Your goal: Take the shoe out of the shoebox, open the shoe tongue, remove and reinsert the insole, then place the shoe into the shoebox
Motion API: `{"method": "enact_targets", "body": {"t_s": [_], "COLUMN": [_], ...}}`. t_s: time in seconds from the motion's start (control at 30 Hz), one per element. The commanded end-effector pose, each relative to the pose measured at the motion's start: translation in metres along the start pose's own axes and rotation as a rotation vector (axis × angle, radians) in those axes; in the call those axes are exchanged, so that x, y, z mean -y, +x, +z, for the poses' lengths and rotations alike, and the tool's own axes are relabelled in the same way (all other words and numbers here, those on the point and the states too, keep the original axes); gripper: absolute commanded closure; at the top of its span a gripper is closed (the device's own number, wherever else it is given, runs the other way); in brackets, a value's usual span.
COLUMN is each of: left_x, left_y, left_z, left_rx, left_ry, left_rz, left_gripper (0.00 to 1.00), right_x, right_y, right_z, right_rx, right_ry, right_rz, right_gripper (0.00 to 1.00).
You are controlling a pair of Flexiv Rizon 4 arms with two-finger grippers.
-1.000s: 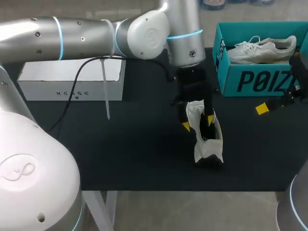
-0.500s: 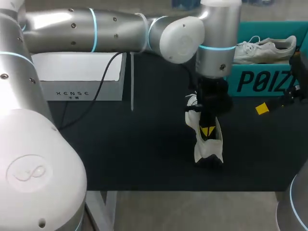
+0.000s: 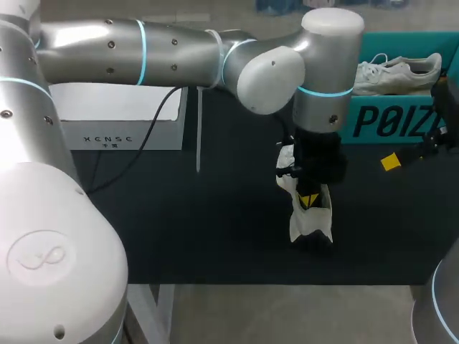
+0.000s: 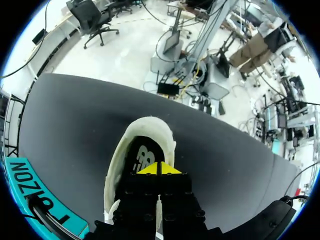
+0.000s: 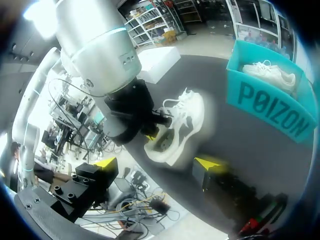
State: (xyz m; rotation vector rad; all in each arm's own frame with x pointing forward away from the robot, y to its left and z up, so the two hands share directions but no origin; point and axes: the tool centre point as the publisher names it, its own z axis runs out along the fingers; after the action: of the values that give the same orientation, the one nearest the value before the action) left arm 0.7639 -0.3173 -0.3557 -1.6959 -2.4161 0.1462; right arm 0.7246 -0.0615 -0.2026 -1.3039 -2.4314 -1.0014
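Head view: your left hand (image 3: 309,198) had dropped into the shoe (image 3: 312,222) standing on the bench (image 3: 179,229), tips together over the insole (image 4: 141,156), so removal looked next. Right hand (image 5: 156,164) waited, fingers apart, beside the shoebox (image 3: 387,122).

Shoes: 2, both white; table shoe (image 3: 310,218) and boxed shoe (image 3: 398,72). Boxes: 2; one teal box (image 3: 387,118), one white box (image 3: 115,118). Table (image 3: 215,229): 1, black top.
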Motion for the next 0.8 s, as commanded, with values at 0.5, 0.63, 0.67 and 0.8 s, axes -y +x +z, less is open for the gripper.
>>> {"method": "enact_targets", "body": {"t_s": [0.5,0.63,0.67,0.8], "left_x": [-0.01,-0.005,-0.004,-0.001], "left_y": [-0.045,-0.041,-0.038,-0.028], "left_z": [0.084,0.072,0.067,0.051], "left_rx": [0.052,0.071,0.076,0.082], "left_ry": [0.015,-0.004,-0.01,-0.041], "left_rz": [0.015,0.031,0.027,0.017], "left_gripper": [1.0,1.0,1.0,1.0], "right_x": [0.001,0.001,0.001,0.001], "right_y": [0.001,0.001,0.001,0.001], "right_z": [0.001,0.001,0.001,0.001], "right_rx": [0.003,0.003,0.003,0.003], "right_ry": [-0.001,-0.001,-0.001,-0.001], "right_rz": [0.001,0.001,0.001,0.001], "right_gripper": [0.0,0.0,0.0,0.0]}}
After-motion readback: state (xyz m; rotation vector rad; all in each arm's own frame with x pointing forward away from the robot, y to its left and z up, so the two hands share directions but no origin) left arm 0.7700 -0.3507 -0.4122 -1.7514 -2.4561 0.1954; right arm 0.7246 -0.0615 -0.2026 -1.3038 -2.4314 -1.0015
